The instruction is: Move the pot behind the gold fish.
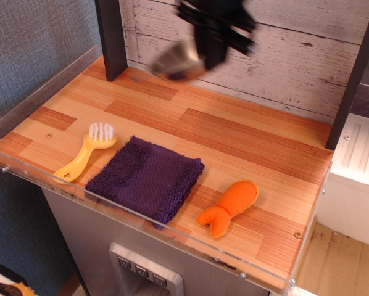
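The steel pot [175,60] hangs blurred in the air over the back of the wooden counter, tilted, held by my black gripper [210,54]. The gripper is shut on the pot's right rim, and its fingers are blurred by motion. The gold fish [231,206] lies on the counter near the front right, tail toward the front edge. The pot is well above and to the back left of the fish.
A purple cloth [145,177] lies at front centre. A yellow-handled brush [87,152] lies left of it. A dark post [111,38] stands at back left and another [353,74] at right. A clear lip edges the counter [265,148]. A plank wall runs behind.
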Tool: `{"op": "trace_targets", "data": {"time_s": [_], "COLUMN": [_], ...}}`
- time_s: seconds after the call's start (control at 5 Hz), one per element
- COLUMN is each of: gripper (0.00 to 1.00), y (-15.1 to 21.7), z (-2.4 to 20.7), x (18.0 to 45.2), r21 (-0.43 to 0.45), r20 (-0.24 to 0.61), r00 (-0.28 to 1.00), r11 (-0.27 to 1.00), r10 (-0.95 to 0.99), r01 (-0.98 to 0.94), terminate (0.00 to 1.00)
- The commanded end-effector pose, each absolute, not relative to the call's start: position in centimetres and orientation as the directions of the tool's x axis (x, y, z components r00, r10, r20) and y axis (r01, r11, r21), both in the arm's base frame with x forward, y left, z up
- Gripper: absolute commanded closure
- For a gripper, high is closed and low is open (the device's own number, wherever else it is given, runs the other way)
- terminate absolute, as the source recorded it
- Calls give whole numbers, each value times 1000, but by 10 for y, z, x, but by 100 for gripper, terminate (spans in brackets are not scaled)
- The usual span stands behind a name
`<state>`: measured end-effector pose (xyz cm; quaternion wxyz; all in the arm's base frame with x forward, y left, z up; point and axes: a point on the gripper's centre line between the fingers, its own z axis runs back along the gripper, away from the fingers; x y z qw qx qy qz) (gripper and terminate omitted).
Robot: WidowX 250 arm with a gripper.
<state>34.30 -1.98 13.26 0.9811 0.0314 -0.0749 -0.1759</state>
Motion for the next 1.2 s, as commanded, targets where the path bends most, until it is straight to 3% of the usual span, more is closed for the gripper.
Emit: {"op": "trace_targets", "data": {"time_s": [0.0,0.4,0.8,1.0], "gripper": [100,100,100,0], "y": [-84,-76,-66,-72], "z": [99,55,35,34], "x": [338,343,346,345], "r21": [105,73,26,16], "r20": [90,-1,-27,-27], "r00": [895,902,910,896], "r11": [898,900,910,896], "r10": [-437,-432,-413,-442], "r01": [428,431,414,443], "terminate": [0,0,0,0]}}
